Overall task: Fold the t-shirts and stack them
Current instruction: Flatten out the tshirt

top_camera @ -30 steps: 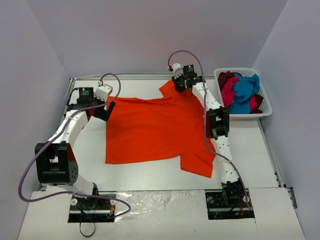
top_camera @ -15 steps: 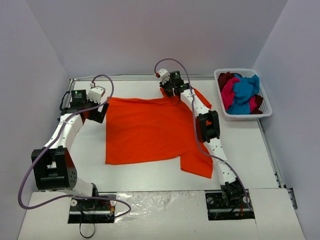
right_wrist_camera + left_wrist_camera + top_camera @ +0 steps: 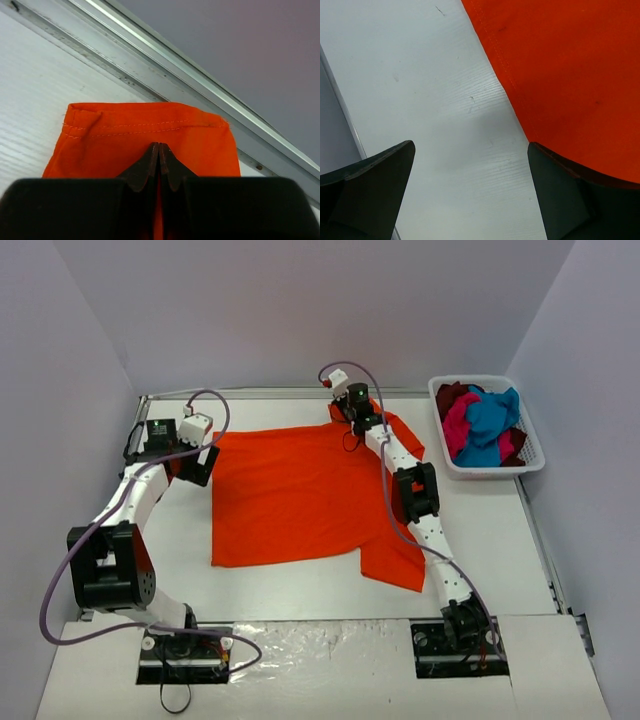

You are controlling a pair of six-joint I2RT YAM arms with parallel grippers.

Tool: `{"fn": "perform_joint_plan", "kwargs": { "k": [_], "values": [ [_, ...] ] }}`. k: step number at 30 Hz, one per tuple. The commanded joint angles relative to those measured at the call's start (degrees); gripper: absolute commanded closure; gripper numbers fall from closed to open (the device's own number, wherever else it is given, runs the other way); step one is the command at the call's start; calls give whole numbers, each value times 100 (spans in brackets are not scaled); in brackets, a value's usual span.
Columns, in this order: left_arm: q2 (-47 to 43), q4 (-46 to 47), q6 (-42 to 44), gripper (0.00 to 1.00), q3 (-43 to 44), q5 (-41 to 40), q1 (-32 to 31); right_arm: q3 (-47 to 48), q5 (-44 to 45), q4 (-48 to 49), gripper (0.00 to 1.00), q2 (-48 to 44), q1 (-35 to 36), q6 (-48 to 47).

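The white worktop (image 3: 300,585) fills most of the top view. An orange t-shirt (image 3: 290,495) lies spread nearly flat across its centre. Its lower sleeve juts toward the lower right of the frame and its upper sleeve is bunched near the far rail. At the upper right a white basket (image 3: 495,472) holds the other t-shirts (image 3: 485,425), teal, pink and dark red, in a loose heap.

The left gripper (image 3: 195,462) hangs at the shirt's left edge in the upper left of the frame. Its fingers are spread wide and hold nothing. In its wrist view one finger stands over bare worktop and the other over the stitched hem (image 3: 505,75). The right gripper (image 3: 350,415) sits at the upper sleeve (image 3: 145,125) with its fingers clenched. Orange shows in the slit between them, so they appear to pinch a fold of that sleeve.

The cloth looks light, limp and thin. It will probably sag and wrinkle wherever it is unsupported, and drag on the worktop instead of sliding as one piece. The doubled, stitched edges look like the firmest places to grip: sleeve cuffs, shoulder seams and the bottom hem. A shallow pinch of a single layer may slip out.
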Motion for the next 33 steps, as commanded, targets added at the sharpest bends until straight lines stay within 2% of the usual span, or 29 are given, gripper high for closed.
{"fn": "perform_joint_plan", "kwargs": {
  "k": [1, 9, 12, 18, 22, 27, 28, 29, 30, 32, 33],
  "values": [
    [47, 63, -32, 4, -2, -50, 43, 217, 460, 363, 100, 208, -127, -60],
    [91, 54, -50, 4, -37, -15, 43, 174, 1064, 696, 100, 261, -241, -182],
    [100, 37, -85, 4, 7, -41, 43, -54, 1425, 1240, 100, 148, -233, -366],
    [-93, 116, -94, 3, -63, -67, 43, -275, 1725, 1760, 100, -581, -180, -577],
    [-260, 178, -102, 3, -116, -67, 34, -450, 1769, 1418, 100, -1537, -145, -402],
    [-436, 169, -173, 3, -134, 256, 43, -2039, 1541, 646, 100, -2909, -101, -156],
    [-454, 125, -173, 3, -160, 380, 43, -2355, 1506, 322, 100, -3425, -92, -8],
    [-472, 73, -51, 3, -151, 503, 17, -3002, 1279, 110, 96, -3682, -101, 81],
    [-454, -6, 29, 3, -117, 669, -1, -3313, 1086, -432, 85, -4207, -109, 134],
    [-349, -366, 283, 3, 49, 706, -71, -3989, 917, -935, 80, -4755, -110, 222],
    [-296, -515, 380, 3, 112, 802, -159, -4663, 691, -1408, 78, -5305, -127, 240]
  ]
}}
